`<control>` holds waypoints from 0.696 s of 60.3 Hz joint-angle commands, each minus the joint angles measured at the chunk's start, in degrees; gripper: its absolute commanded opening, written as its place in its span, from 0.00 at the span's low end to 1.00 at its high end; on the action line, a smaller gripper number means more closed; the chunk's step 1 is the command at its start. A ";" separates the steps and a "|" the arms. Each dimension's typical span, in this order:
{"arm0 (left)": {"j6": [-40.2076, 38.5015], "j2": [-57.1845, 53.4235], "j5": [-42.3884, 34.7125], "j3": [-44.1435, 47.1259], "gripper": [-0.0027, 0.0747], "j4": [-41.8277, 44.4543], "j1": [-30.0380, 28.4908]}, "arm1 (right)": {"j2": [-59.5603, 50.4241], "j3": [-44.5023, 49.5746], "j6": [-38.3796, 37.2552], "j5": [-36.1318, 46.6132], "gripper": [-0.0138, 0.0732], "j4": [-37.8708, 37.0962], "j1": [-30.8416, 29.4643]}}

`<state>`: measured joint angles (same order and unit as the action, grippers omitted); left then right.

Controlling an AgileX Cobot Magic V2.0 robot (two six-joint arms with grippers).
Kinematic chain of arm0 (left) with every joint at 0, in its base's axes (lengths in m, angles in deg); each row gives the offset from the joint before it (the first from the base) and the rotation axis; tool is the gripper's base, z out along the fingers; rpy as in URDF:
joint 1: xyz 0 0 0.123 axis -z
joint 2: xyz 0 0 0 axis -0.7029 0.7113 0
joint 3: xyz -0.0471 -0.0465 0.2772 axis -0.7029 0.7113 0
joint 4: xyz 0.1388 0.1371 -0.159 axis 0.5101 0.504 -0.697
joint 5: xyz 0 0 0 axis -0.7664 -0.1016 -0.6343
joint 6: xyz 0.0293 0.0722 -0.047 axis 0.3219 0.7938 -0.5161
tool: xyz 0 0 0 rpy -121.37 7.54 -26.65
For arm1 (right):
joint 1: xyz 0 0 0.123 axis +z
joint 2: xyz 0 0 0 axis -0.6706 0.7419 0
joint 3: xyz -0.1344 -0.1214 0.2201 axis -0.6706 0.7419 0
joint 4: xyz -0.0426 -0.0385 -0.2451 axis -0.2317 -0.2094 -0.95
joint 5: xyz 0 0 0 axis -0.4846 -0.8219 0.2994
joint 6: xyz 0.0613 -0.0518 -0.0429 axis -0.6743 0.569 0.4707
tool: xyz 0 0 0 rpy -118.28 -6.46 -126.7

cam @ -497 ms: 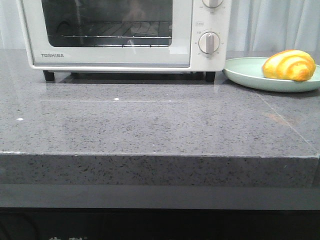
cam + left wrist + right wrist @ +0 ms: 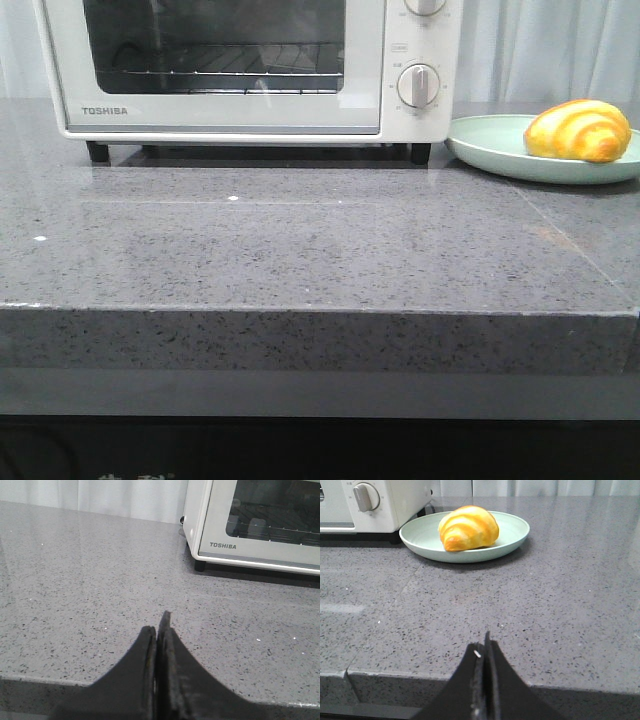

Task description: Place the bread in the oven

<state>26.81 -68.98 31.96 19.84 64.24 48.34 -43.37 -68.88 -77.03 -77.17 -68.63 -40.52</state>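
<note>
The bread, a golden-yellow roll with orange-brown stripes, lies on a pale green plate at the back right of the counter; it also shows in the right wrist view. The white Toshiba oven stands at the back left with its glass door closed; it also shows in the left wrist view. My left gripper is shut and empty over the counter's front edge, well short of the oven. My right gripper is shut and empty at the front edge, well short of the plate. Neither gripper shows in the front view.
The grey speckled stone counter runs from its front edge to the oven and plate. The oven's dials are on its right side, next to the plate. White curtains hang behind.
</note>
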 commanded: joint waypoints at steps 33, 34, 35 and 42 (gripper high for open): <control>-0.55 -1.01 -5.06 0.39 0.01 -0.47 -0.10 | -0.95 -0.34 0.00 4.33 0.08 -0.52 -0.33; -0.55 -1.01 -5.32 0.39 0.01 -0.04 -0.10 | -0.95 -0.34 0.00 4.56 0.08 -0.52 -0.33; -0.55 -1.01 -5.65 0.39 0.01 0.43 -0.10 | -0.95 -0.34 0.00 4.64 0.08 -0.52 -0.33; -0.55 -1.01 -6.05 0.39 0.01 0.85 -0.10 | -0.95 -0.34 0.00 4.97 0.08 -0.52 -0.33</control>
<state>26.81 -68.98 31.36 19.84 64.79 48.34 -43.37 -68.88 -77.03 -77.17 -68.63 -40.52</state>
